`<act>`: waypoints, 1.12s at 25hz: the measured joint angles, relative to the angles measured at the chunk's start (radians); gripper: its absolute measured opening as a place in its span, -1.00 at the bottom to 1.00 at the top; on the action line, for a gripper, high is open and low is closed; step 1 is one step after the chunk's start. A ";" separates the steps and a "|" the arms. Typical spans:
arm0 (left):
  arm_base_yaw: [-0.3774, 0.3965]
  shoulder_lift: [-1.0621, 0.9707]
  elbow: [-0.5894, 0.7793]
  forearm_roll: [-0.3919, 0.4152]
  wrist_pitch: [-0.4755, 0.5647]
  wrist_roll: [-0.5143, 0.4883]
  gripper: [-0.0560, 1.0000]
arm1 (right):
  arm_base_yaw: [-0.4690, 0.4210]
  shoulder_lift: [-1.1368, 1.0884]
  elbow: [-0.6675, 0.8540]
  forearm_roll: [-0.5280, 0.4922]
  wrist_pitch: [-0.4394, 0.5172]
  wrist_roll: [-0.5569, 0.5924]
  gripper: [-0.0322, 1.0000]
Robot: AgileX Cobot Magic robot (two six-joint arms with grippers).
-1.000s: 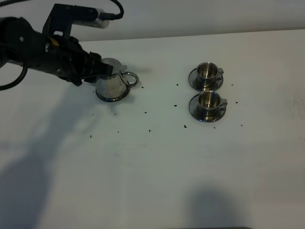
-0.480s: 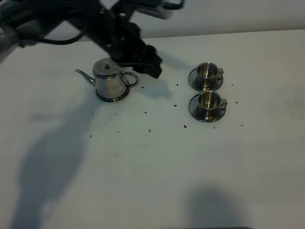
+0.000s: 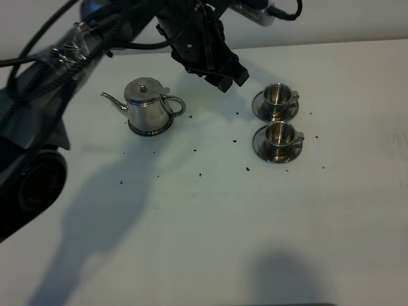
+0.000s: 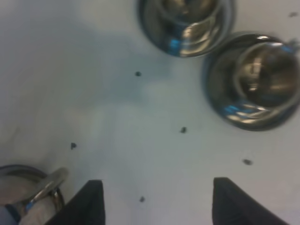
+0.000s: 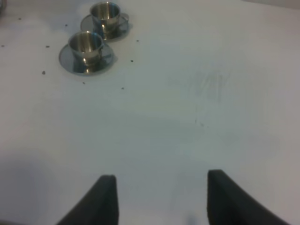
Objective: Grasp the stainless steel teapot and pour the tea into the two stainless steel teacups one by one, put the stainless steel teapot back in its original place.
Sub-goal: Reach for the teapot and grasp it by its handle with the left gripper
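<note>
Presently the left gripper (image 3: pixel 228 72) hangs above the white table (image 3: pixel 223 223) with its jaws spread wide and nothing between them; its wrist view confirms two dark fingers (image 4: pixel 91 204) parted over bare tabletop. It sits between the stainless steel teapot (image 3: pixel 148 108) and the two stainless steel teacups, apart from both and touching neither. The teapot stands upright on its base to the left of the gripper in the high view, lid on, spout pointing away from the cups and loop handle (image 4: pixel 47 187) turned toward the gripper. The far teacup (image 3: pixel 275 95) and the near teacup (image 3: pixel 278 135) stand upright on their saucers to the right of the gripper, the two saucers just beside one another. Whether either cup holds liquid cannot be told. The right gripper (image 5: pixel 161 201) is likewise spread and empty, over bare table well apart from the cups. Small dark specks (image 3: pixel 247 169) are scattered across the table between teapot and cups.
</note>
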 joint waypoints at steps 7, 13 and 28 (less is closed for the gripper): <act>0.058 0.106 -0.002 0.035 -0.062 -0.017 0.11 | 0.000 0.000 0.000 0.000 0.000 0.000 -0.12; 0.083 0.147 -0.002 0.028 -0.173 -0.019 0.11 | 0.000 0.000 0.000 0.000 0.000 0.001 -0.12; 0.094 0.208 -0.007 0.011 -0.161 -0.008 0.11 | -0.001 0.000 0.001 0.000 0.001 0.000 -0.12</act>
